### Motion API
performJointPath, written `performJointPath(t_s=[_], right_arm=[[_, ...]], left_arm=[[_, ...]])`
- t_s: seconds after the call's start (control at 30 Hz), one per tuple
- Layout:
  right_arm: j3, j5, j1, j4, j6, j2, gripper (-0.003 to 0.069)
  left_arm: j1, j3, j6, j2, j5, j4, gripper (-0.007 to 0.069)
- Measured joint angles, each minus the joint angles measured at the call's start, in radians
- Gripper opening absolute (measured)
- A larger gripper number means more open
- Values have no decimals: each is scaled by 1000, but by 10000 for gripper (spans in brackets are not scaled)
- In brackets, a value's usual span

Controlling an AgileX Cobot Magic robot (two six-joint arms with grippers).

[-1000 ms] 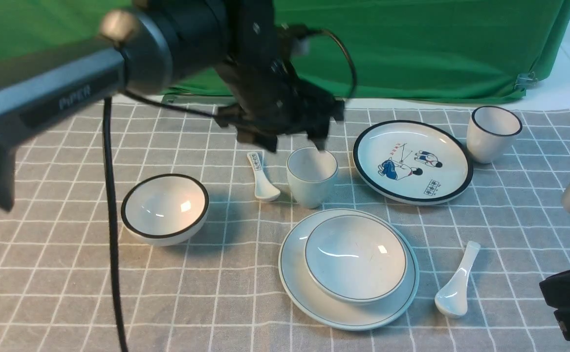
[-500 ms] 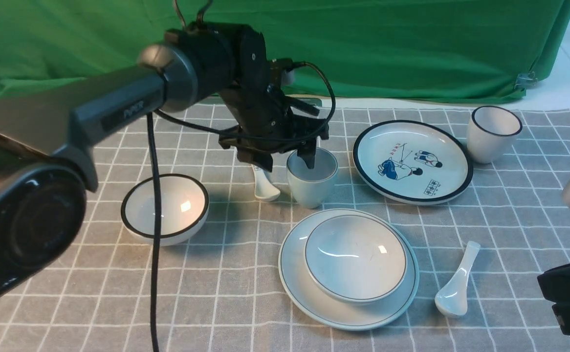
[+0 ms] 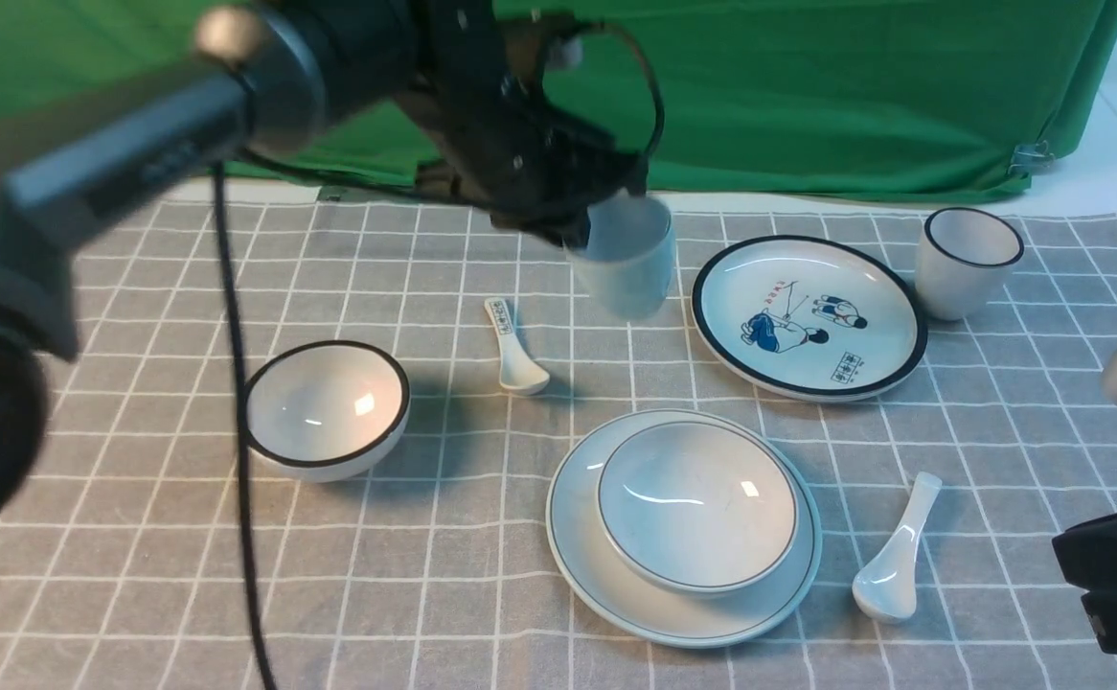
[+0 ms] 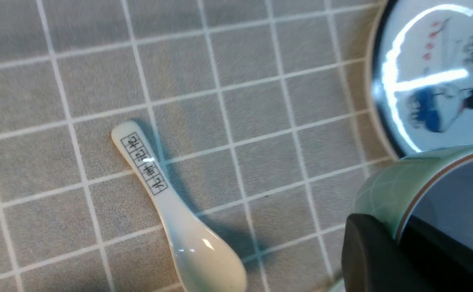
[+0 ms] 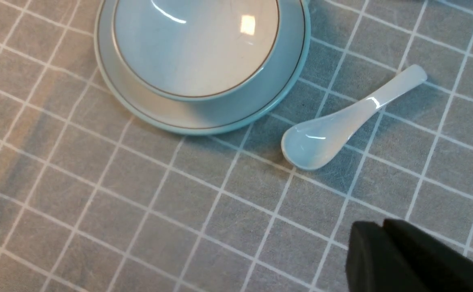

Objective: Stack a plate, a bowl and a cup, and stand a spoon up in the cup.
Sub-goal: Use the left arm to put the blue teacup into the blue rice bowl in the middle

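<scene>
The pale bowl (image 3: 697,503) sits in the pale plate (image 3: 578,546) near the front centre; both also show in the right wrist view, the bowl (image 5: 196,44) on the plate (image 5: 285,81). My left gripper (image 3: 597,225) is shut on the rim of the pale cup (image 3: 624,259), one finger inside and one outside, and holds it in the air above the cloth; the cup (image 4: 386,190) also shows in the left wrist view. The plain white spoon (image 3: 894,551) lies right of the plate, seen too in the right wrist view (image 5: 342,121). My right gripper (image 5: 382,231) is shut and empty, near the spoon.
A black-rimmed bowl (image 3: 324,407) stands at the left. A spoon with printed marks (image 3: 512,350) lies mid-table, also in the left wrist view (image 4: 171,207). A cartoon plate (image 3: 808,316) and a black-rimmed cup (image 3: 966,261) stand at the back right. A green cloth hangs behind.
My left gripper came down over the pale cup, shut on its rim, and has lifted it up off the cloth. The right arm has hardly moved.
</scene>
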Motion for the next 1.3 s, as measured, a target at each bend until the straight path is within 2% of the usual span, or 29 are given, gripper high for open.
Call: performJointPath(t_s=[0.17,0.37,0.7,0.93,1.0,1.17,1.3], right_arm=[[0,-11,0,0,0,0,70],[0,-12,0,0,0,0,70],[0,-30,0,0,0,0,70],[0,-31,0,0,0,0,71],[0,-31,0,0,0,0,74],[0,-37,0,0,0,0,83],[0,-59,0,-21,1,0,88]], left_arm=[[-87,-2,49,-42,154,-8,27],[-182,78,67,-16,185,-6,27],[-184,153,60,51,93,-7,27],[-184,153,59,60,90,-14,33],[-184,153,52,60,97,-14,50],[-184,153,52,60,133,-15,168],[-184,153,52,55,138,-17,320]])
